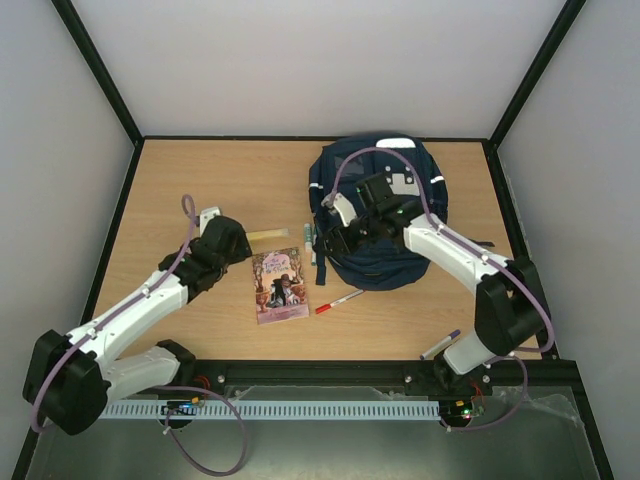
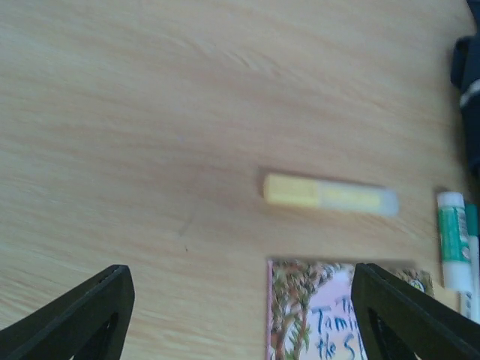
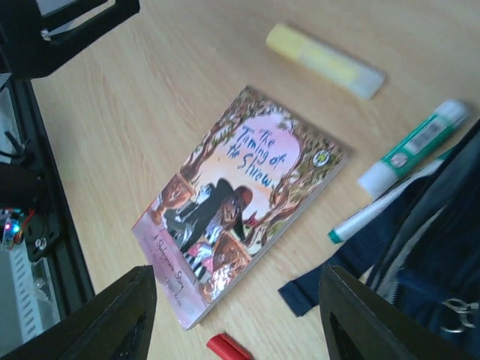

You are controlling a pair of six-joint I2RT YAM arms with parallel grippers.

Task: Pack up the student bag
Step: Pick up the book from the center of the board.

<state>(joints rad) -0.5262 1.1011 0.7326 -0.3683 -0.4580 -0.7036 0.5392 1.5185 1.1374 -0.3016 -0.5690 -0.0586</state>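
Nearest the bases, a white pen [image 1: 440, 345] and a red pen [image 1: 338, 301] lie loose on the table [image 1: 200, 170], probably waiting to be packed. Past them the book [image 3: 240, 195] lies flat. The right gripper [image 3: 234, 281] points down at it, jaws apart and empty, its forearm reaching across the student bag [image 1: 378, 210]. The left gripper [image 2: 240, 271] is low and wide open, holds nothing, and faces the yellow highlighter [image 2: 326, 195]. The bag lies at the far right of the table.
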